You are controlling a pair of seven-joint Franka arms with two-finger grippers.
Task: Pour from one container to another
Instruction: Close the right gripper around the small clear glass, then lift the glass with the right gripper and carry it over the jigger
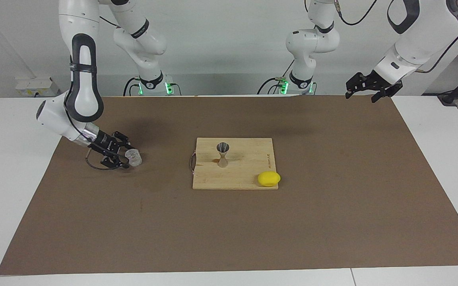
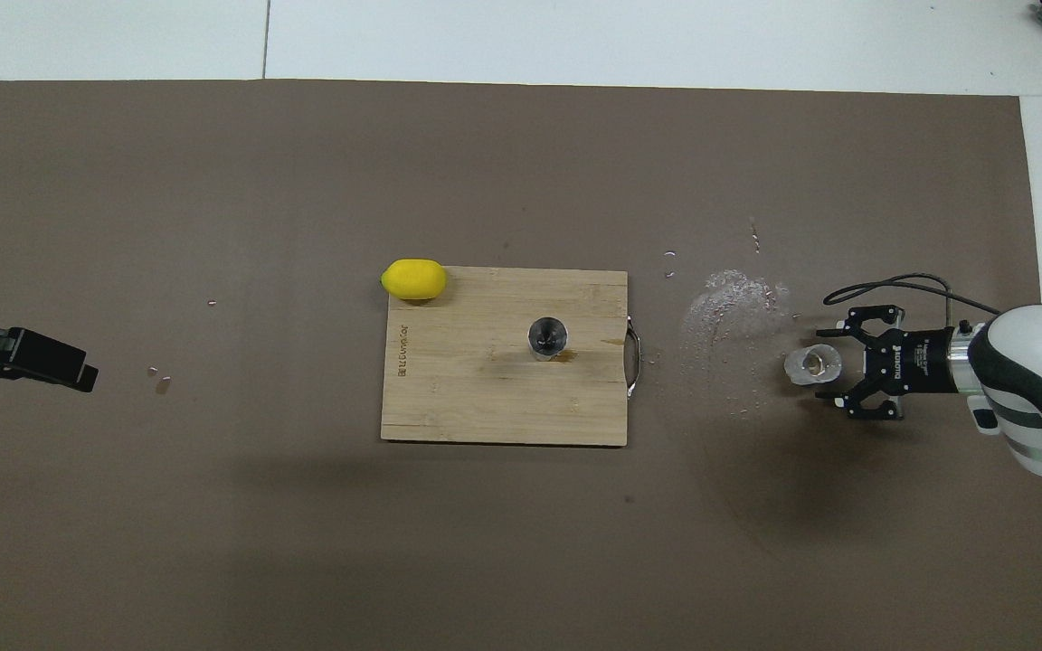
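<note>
One lemon rests on the board's corner beside the jigger.

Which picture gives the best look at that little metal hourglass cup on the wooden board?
The facing view: there the jigger shows side-on, two cones joined at a narrow waist, standing upright on the cutting board. The overhead view shows only its round open mouth, so its shape is lost.

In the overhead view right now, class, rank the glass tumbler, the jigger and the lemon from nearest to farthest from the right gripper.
1. Glass tumbler: on the mat, right at the right gripper.
2. Jigger: upright on the cutting board.
3. Lemon: at the board's corner toward the left arm's end.
</note>
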